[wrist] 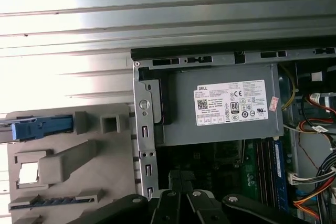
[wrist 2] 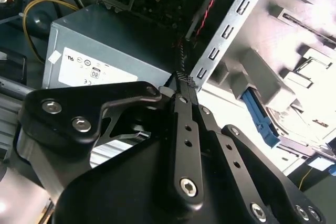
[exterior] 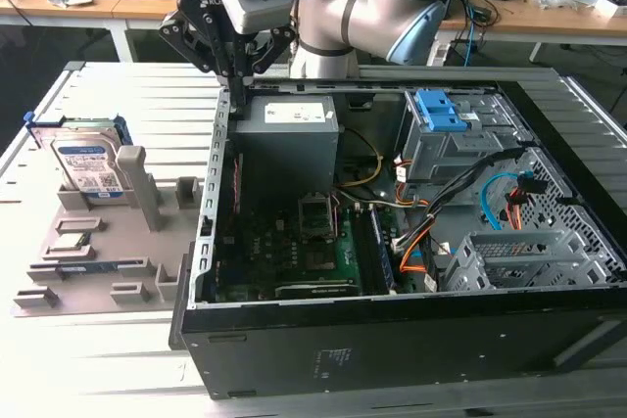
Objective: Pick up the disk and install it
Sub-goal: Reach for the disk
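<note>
Just beside claw [exterior: 236,80]: case wall [exterior: 219,156].

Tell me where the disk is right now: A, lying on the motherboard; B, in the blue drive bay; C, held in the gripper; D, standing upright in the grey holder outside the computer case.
D: the disk stands upright in the grey holder at the exterior view's left, outside the computer case, and the gripper hangs apart from it over the case's wall.
</note>
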